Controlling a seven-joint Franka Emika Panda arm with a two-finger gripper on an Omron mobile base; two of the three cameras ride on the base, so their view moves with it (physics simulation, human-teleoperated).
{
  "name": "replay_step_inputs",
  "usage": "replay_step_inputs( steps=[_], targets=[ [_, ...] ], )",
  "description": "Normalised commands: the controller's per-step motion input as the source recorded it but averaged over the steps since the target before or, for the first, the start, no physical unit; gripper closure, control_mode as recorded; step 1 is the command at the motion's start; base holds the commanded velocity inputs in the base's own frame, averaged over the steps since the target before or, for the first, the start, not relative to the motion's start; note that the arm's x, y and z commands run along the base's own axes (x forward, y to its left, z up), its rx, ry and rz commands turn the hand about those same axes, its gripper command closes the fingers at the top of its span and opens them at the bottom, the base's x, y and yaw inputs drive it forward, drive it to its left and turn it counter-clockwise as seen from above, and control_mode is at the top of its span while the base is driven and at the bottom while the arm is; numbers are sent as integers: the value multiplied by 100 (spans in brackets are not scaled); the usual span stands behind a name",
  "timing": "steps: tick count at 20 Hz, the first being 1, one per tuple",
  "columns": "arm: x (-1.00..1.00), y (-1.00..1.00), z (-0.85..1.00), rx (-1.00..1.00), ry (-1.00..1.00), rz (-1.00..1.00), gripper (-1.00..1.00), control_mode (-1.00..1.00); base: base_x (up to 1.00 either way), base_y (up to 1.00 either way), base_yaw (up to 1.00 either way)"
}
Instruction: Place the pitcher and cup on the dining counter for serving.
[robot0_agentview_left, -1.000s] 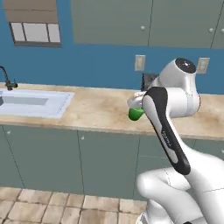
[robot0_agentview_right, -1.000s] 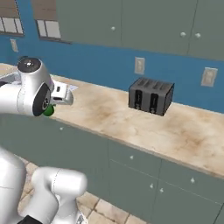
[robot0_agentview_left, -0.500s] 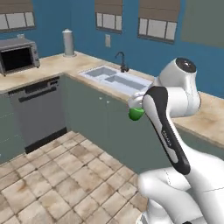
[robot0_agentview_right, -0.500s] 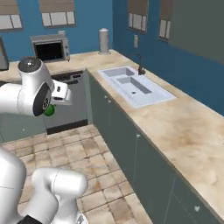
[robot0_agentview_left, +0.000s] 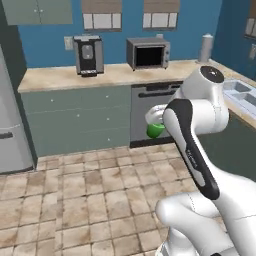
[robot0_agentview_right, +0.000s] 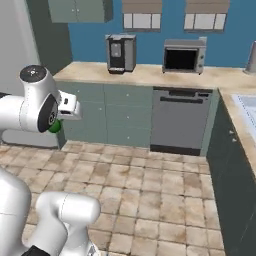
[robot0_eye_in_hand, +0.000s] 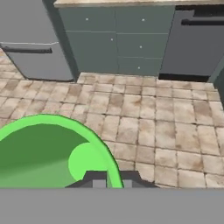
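Tan floor tiles (robot0_agentview_left: 75, 200) now spread where the sink counter stood a second ago: the base has swung round, carrying the cup (robot0_agentview_left: 155, 130) away toward the dining counter. Left to right stand fridge (robot0_agentview_left: 10, 125), coffee machine (robot0_agentview_left: 88, 54), microwave (robot0_agentview_left: 148, 52), dishwasher (robot0_agentview_right: 180, 120). The gripper (robot0_eye_in_hand: 111, 178) is clamped on the cup's rim, plain from the hand camera.

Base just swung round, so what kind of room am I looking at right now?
A home kitchen, by the look of it: a microwave and a coffee machine stand on a beige counter, with a dishwasher under it and a tiled floor.
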Motion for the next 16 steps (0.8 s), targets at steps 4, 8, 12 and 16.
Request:
replay_step_inputs(
  steps=[4, 8, 12, 16],
  targets=[
    [0, 0, 0, 0, 0, 0, 100, 100, 80, 79, 56],
    [0, 0, 0, 0, 0, 0, 100, 100, 100, 71, 37],
    [0, 0, 0, 0, 0, 0, 100, 100, 100, 68, 33],
    [0, 0, 0, 0, 0, 0, 100, 100, 100, 58, 40]
  ],
)
